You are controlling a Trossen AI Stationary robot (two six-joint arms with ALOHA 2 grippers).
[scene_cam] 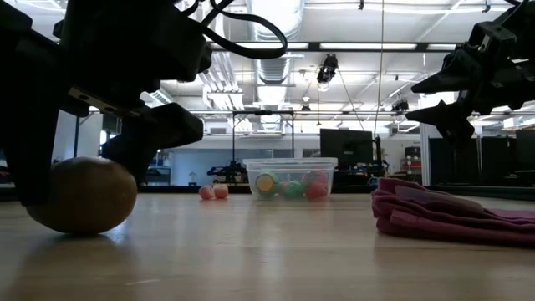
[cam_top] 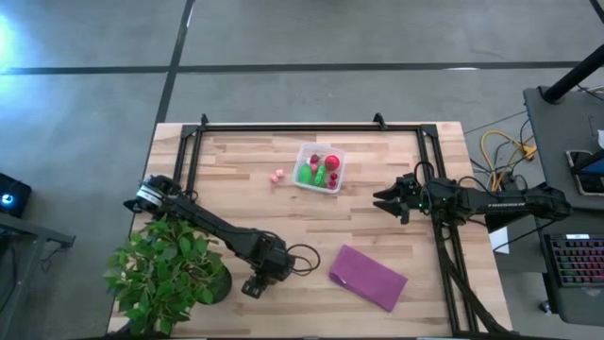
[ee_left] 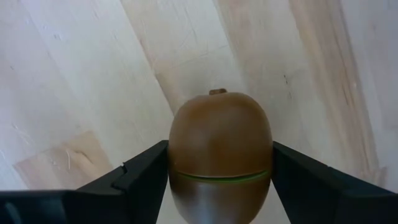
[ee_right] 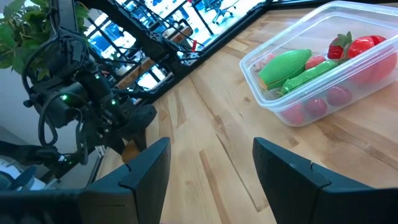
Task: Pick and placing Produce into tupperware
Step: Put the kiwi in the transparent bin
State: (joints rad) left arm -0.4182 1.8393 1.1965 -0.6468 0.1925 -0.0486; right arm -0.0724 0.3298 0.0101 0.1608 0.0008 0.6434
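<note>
While the left gripper (ee_left: 217, 180) clasps a smooth brown egg-shaped kiwi (ee_left: 221, 152) on the pale wooden bench (cam_top: 377, 227), the clear rounded tupperware (cam_top: 319, 168) sits mid-bench — right gripper (cam_top: 389, 201) parted, empty.

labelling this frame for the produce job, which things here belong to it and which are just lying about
Job:
- small clear square plastic tub holding red and green toy produce
- brown toy kiwi, between the left end effector fingers, on the table
- two small pink toy fruits beside the tub

Lying about:
- leafy green potted plant
- flat purple cloth
</note>
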